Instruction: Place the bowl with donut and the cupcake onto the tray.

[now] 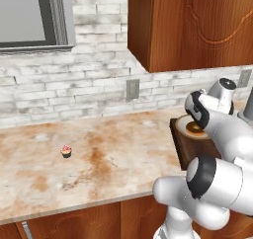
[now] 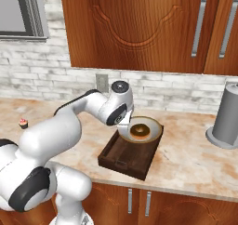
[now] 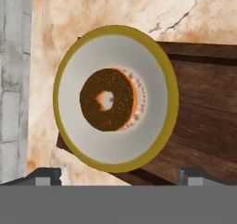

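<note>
The bowl [image 3: 74, 126] has a yellow-tan rim and a pale inside, and the brown glazed donut [image 3: 109, 100] lies in its middle. It sits on the far end of the dark wooden tray [image 3: 203, 112], with part of its rim out past the tray's edge over the counter. My gripper [image 3: 119, 176] hangs above the bowl, open, with nothing between its fingers. In the right base view the bowl [image 2: 155, 126], donut [image 2: 140, 130] and tray [image 2: 125, 156] lie just right of my wrist. The pink-frosted cupcake [image 1: 66, 151] stands alone on the counter far to the left, and it shows as cupcake [image 2: 23, 123] too.
A grey cylindrical appliance [image 2: 228, 117] stands on the counter right of the tray. Wooden wall cabinets [image 2: 139, 24] hang above, and a brick backsplash with an outlet [image 2: 102, 82] runs behind. The counter's front edge [image 1: 74, 208] lies close to the tray's near end.
</note>
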